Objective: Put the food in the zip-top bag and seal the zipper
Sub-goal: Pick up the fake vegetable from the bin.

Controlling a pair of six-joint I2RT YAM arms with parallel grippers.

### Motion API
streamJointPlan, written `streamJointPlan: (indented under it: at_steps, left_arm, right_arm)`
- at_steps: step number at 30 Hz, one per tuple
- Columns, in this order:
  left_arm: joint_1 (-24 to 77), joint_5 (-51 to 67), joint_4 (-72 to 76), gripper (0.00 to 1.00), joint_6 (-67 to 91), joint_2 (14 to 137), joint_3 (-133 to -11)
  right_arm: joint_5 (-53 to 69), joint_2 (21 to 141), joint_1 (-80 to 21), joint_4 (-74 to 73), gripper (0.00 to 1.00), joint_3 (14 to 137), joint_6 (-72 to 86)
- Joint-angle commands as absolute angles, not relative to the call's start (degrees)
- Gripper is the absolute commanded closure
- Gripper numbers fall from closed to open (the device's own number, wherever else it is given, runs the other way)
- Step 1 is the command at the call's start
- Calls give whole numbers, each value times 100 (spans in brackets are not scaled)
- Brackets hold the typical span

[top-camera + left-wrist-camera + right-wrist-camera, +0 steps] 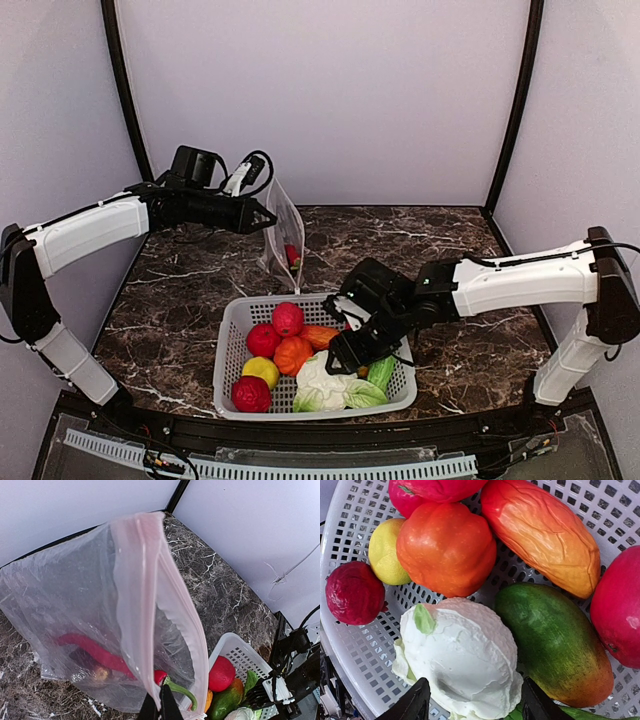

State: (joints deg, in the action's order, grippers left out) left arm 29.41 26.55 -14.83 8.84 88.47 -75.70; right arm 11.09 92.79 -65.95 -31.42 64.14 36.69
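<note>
The clear thin plastic bag [283, 225] is held up open for filling, its pinkish zipper strip [145, 580] pinched tight in the left gripper [159, 700]. The bumpy white toy cauliflower [460, 650] in the white holey basket [350, 520] is straddled by the right gripper [475, 682]; whether it is squeezed cannot be told.

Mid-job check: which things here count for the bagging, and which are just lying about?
Job: zip-top bag, zipper, chili inside it, cauliflower, green mango, left gripper, right gripper.
Lying about: white basket, marble table.
</note>
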Motion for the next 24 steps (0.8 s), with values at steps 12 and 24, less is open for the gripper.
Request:
streamJointPlan:
  at_steps: [12, 24]
  left_arm:
    - [2944, 2741, -1410, 99, 926, 8753, -7523]
    - [2944, 2741, -1406, 99, 925, 8759, -7523]
  right_arm:
    - [1216, 9587, -6505, -2968, 38, 6368, 3683]
    - [1422, 9832, -6548, -2823, 37, 6576, 3424]
